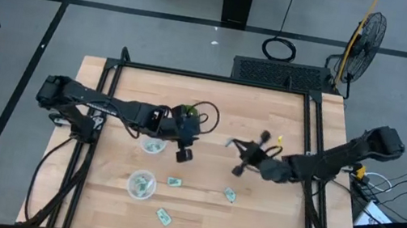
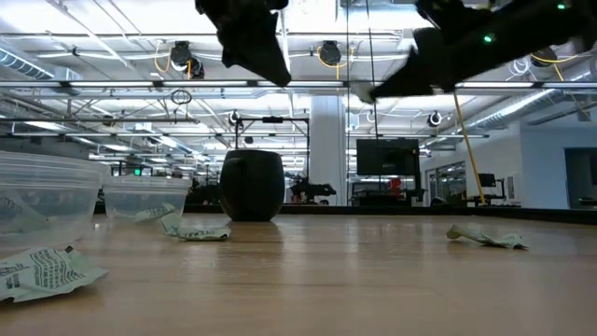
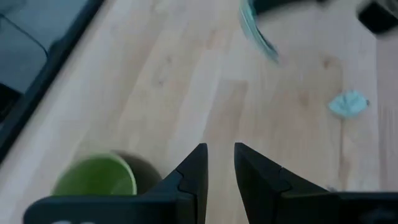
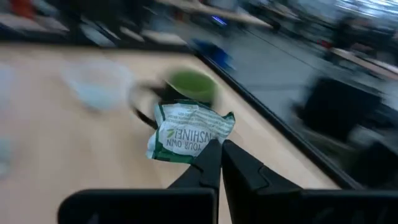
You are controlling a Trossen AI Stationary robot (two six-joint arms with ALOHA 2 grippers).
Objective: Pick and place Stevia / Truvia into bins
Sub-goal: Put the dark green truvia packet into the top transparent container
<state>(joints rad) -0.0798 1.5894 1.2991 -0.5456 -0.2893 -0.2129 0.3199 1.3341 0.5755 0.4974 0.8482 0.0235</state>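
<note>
My right gripper (image 4: 219, 152) is shut on a pale green and white sweetener packet (image 4: 186, 132) and hangs above the table's middle (image 1: 234, 145). My left gripper (image 1: 184, 150) hovers beside the far clear cup (image 1: 153, 145), just near of the dark green mug (image 1: 187, 114). Its fingers (image 3: 198, 163) stand narrowly open with nothing between them. The far cup has a packet in it, and so does a second clear cup (image 1: 141, 184) nearer the table's front. Three loose packets lie flat on the wood (image 1: 174, 181) (image 1: 230, 194) (image 1: 163, 217). My right gripper pinches the crumpled packet by one edge (image 4: 206, 144) between its two fingertips. The rest of the packet sticks out beyond the fingers, printed face showing. It is lifted clear of the table.
The mug (image 2: 252, 185) stands upright toward the far side, behind both cups (image 2: 145, 201) (image 2: 37, 201). A black frame rail (image 1: 315, 160) runs along the table's right side and another along its left. Bare wood lies on the near right (image 1: 268, 222).
</note>
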